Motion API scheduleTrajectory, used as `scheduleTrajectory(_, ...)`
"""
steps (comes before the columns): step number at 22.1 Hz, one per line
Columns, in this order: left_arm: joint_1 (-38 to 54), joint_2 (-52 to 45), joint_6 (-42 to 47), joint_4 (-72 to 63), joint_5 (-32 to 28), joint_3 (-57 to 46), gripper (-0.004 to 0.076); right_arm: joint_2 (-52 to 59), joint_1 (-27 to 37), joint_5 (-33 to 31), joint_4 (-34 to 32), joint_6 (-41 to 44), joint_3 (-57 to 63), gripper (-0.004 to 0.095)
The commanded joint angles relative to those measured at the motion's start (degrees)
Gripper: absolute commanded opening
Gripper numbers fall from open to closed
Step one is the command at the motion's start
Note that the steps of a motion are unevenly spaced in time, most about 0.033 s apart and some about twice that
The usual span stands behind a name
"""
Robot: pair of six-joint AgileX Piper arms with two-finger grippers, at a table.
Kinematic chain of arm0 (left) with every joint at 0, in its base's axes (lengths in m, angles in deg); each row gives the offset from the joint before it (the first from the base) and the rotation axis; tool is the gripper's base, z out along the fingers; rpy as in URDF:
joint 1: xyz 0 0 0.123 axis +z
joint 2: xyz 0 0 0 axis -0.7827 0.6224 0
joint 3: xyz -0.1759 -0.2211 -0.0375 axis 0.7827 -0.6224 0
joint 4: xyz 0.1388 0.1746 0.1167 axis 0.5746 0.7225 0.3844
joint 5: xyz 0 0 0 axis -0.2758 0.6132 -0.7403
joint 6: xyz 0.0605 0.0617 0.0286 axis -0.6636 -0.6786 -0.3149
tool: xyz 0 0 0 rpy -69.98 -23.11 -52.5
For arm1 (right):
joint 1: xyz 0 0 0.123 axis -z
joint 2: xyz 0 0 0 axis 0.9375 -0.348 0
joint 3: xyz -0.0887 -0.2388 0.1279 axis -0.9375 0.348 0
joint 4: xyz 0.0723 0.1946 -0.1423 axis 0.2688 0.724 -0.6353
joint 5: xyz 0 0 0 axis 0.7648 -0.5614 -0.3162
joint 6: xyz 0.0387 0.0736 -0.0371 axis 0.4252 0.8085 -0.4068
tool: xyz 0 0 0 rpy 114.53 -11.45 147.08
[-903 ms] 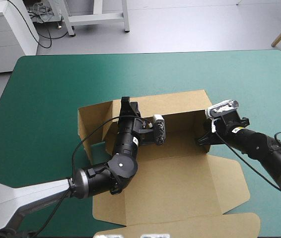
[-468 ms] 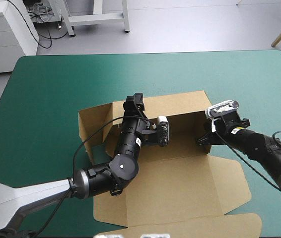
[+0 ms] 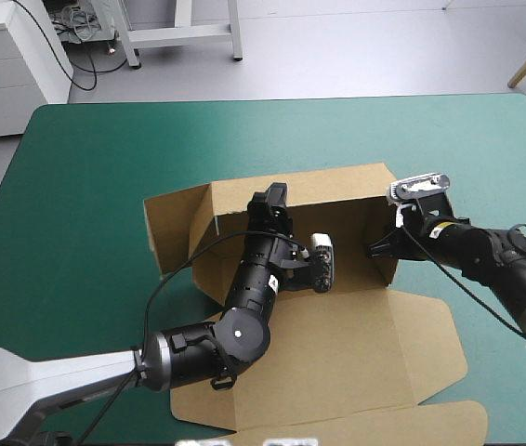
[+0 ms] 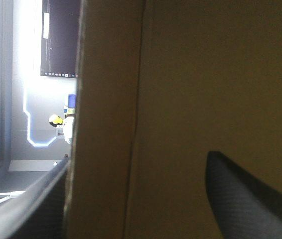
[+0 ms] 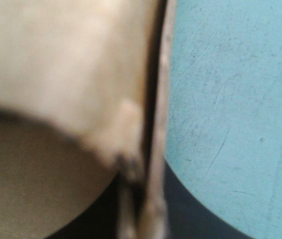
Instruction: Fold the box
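Observation:
The brown box [image 3: 337,344] lies mid-table with its back wall [image 3: 337,200] raised and its lid flat toward the front edge. My left gripper [image 3: 275,193] is at the top edge of the back wall. In the left wrist view its black fingers [image 4: 250,194] stand apart, open, with the wall's edge [image 4: 106,124] between them. My right gripper [image 3: 380,249] is at the box's right wall [image 3: 386,223]. In the right wrist view the right gripper [image 5: 141,199] is shut on that board edge [image 5: 153,99].
A side flap [image 3: 172,228] of the box sticks out to the left. The lid's front flap [image 3: 337,432] reaches close to the table's front edge. Teal-green cover [image 3: 105,167] surrounds the box. A white cabinet [image 3: 12,60] stands beyond the far left corner.
My left gripper has opened, letting go of the back wall, and has slid right along it. The right gripper has kept its hold and lifted the right wall slightly.

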Motion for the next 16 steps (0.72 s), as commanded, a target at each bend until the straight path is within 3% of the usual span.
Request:
scheduleTrajectory(1, -2.59, -2.33, 0.91, 6.71, 6.9, 1.77, 0.0487, -0.73, -0.02, -4.95, -1.9, 3.38, -3.46, 0.0003)
scheduleTrajectory(5, -5.09, -4.48, 0.82, 6.71, 10.85, 1.77, 0.0402, -1.14, -0.02, -8.07, -1.78, 5.47, -5.24, 0.0002)
scheduleTrajectory(12, -4.72, -14.93, 0.82, 6.71, 11.0, 8.92, 0.002, -8.56, -0.02, -25.85, -4.92, 11.31, -19.13, 0.0003)
scheduleTrajectory(16, 5.0, -19.24, 0.53, -1.83, 6.43, 12.2, -0.0008, -19.75, -0.02, -34.53, -6.94, 12.59, -30.38, 0.0)
